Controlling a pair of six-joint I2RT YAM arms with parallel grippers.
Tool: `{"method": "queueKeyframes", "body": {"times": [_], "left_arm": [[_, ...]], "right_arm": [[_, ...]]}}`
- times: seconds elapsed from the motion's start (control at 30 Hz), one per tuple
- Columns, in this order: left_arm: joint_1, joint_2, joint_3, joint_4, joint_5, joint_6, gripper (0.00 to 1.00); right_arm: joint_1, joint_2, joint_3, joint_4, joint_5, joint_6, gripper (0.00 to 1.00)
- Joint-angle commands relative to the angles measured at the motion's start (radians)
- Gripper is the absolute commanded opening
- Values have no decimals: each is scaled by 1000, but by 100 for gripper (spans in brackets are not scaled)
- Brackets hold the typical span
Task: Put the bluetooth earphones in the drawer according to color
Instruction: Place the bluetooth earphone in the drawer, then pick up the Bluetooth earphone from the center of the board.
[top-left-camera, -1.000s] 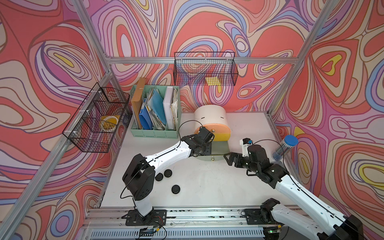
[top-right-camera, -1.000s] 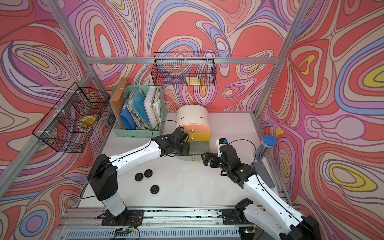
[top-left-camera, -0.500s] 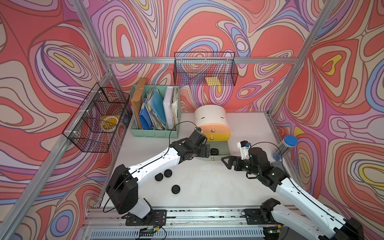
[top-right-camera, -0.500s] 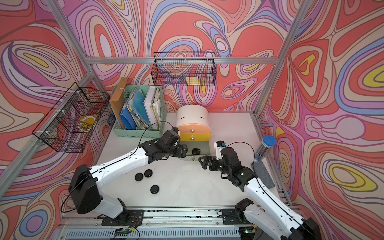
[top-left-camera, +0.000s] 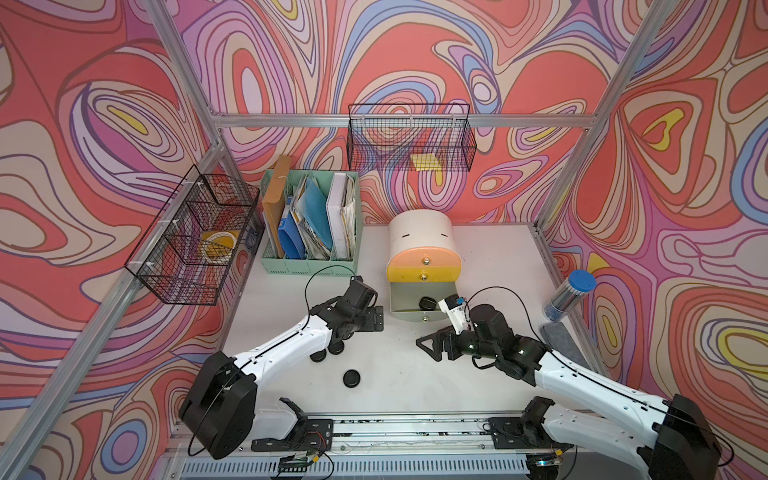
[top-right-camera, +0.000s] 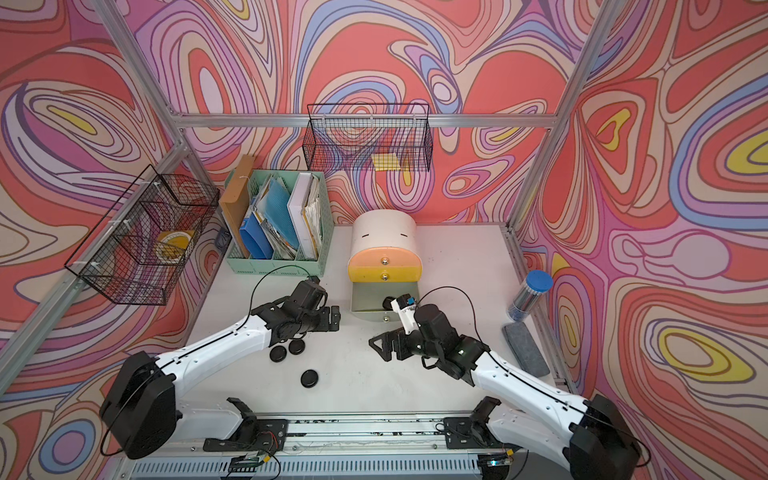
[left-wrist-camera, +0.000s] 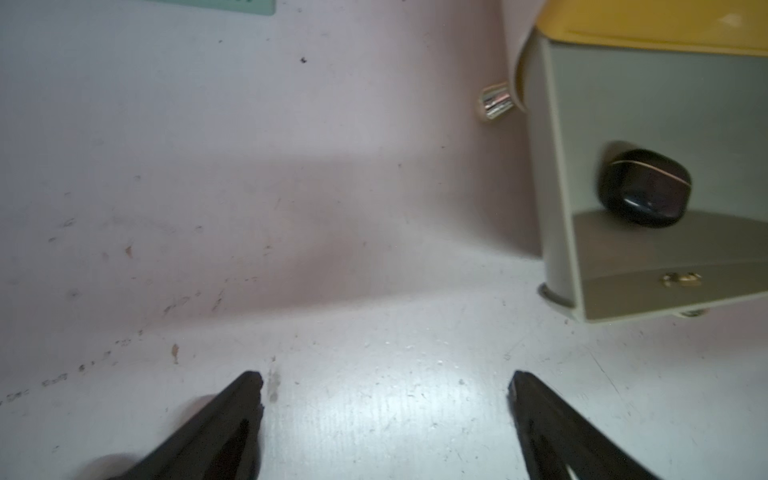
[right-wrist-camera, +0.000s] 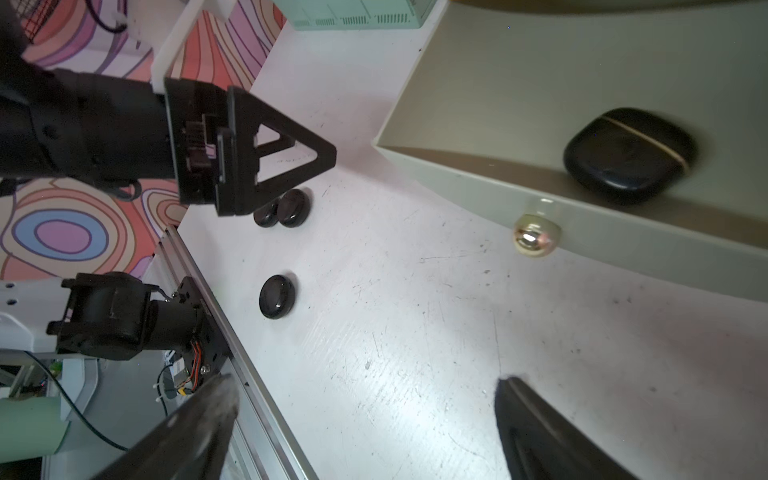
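Scene, both top views: the white drawer chest (top-left-camera: 422, 232) stands toward the back of the white table (top-left-camera: 395, 386), near the mint-green file holder (top-left-camera: 309, 232). Its peach and yellow fronts are closed. The bottom drawer (top-left-camera: 400, 305), pale grey-green, is pulled out toward the arms.

Task items:
- One black earphone case (top-left-camera: 427, 302) lies inside the bottom drawer. In the right wrist view the case (right-wrist-camera: 627, 156) rests against the inside of the front wall, close behind the gold knob (right-wrist-camera: 536, 239). The left wrist view shows it in the same spot (left-wrist-camera: 644, 187).
- A pair of black cases (top-left-camera: 336, 348) sits on the table, touching each other and partly under the left arm's wrist. They are clearer in the right wrist view (right-wrist-camera: 293, 208).
- A single black case (top-left-camera: 351, 378) lies apart from the pair, nearer the front rail.

Left gripper (top-left-camera: 376, 320): it is over bare table just beside the side wall of the open drawer. In the left wrist view the gripper (left-wrist-camera: 386, 382) has its jaws spread wide, with nothing between the fingers (left-wrist-camera: 249, 388). It is released and empty.

Right gripper (top-left-camera: 434, 347): it sits in front of the drawer front, apart from it. In the right wrist view the gripper (right-wrist-camera: 365, 386) also has its jaws spread wide and holds nothing.

Other items: a clear tube with a blue cap (top-left-camera: 569, 295) and a grey pad (top-left-camera: 559, 336) lie along the table's right edge.
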Motion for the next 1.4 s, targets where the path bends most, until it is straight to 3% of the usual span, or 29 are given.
{"method": "queueKeyframes", "body": {"times": [0.0,0.27,0.43,0.73,0.97,1.27,1.37], "left_arm": [[74,-40,-67,70,-7,-19,97],[144,-164,-165,153,-9,-30,97],[176,-236,-204,156,-37,-31,98],[203,-283,-231,154,-82,-30,99],[212,-298,-235,151,-87,-28,99],[217,-312,-242,155,-89,-29,99],[219,-309,-242,157,-82,-30,99]], "right_arm": [[101,46,-8,139,100,-66,98],[317,231,-94,527,195,-202,98],[424,420,-38,645,263,-278,98],[509,721,96,784,294,-336,98],[528,864,122,908,324,-381,98],[534,1011,192,959,360,-434,79],[538,1045,222,942,364,-443,69]]}}
